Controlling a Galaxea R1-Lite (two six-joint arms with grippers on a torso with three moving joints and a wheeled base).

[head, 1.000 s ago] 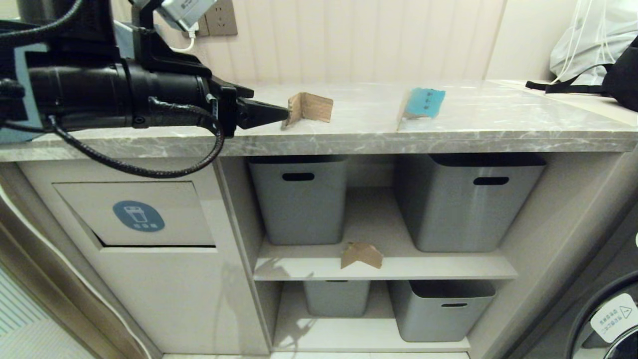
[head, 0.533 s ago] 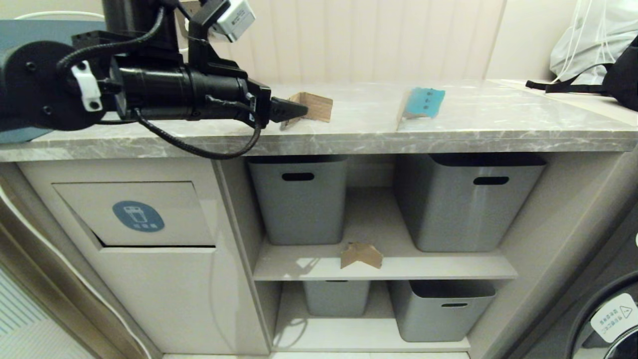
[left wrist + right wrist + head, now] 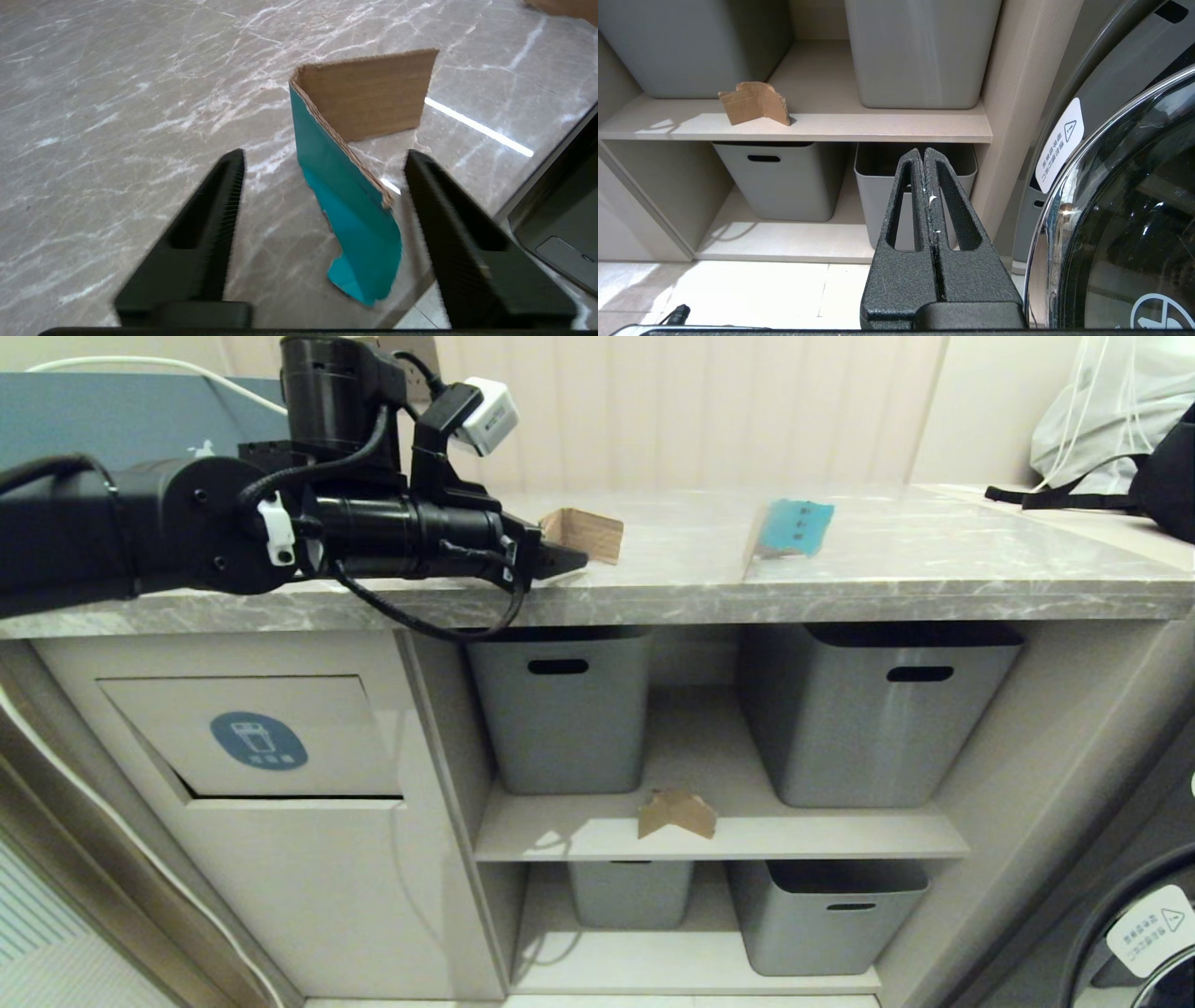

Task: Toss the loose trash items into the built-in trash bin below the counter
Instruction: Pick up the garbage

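Cardboard scrap (image 3: 355,154), folded upright near the front edge of the counter (image 3: 840,588), brown inside and teal on its outer face with a torn lower edge, stands between the spread fingers of the left gripper (image 3: 322,196), not yet pinched. Step in hand looks like the first pickup; next move calls for closing on the teal flap, then carrying it down to the built-in trash bin (image 3: 252,737) at lower left. Right gripper (image 3: 924,158) clenched empty, parked low by the shelves.
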